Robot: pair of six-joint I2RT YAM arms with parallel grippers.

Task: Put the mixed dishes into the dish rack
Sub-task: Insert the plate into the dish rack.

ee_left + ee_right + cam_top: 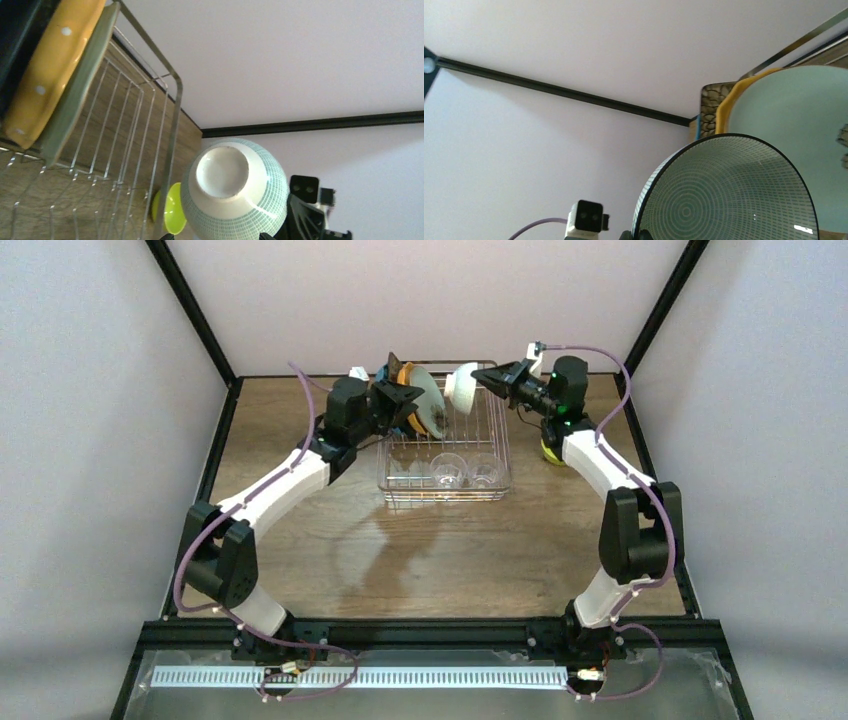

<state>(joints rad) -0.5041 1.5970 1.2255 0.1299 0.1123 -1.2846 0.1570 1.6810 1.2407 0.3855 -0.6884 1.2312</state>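
Right fingers (483, 375) grip the mint bowl (461, 386) by its rim, closed on it and holding it tipped on edge in the air over the far edge of the dish rack (445, 497). The rack sits toward the far middle of the wood-grain surface (440, 560). The tilt looks chosen so the bowl can slot upright between the wires beside the plates rather than lie flat.

The bowl is glazed ceramic. It has a fine green grid outside, an unglazed pale foot ring, concentric rings inside and a thin dark rim.

In the rack's far-left corner stand a pale green plate (428, 400), an orange white-dotted plate (45, 75) and a black plate with a floral pattern (709, 107), leaning together on edge. A sliver of blue shows behind them.

Left fingers (404, 400) point past this stack toward the mint bowl. They are spread open.

Clear glass cups (447, 472) stand along the rack's near side on its thin silver wire grid.

A small yellow-green bowl (170, 207) waits on the surface toward the far-right corner, just outside the rack and not yet loaded.
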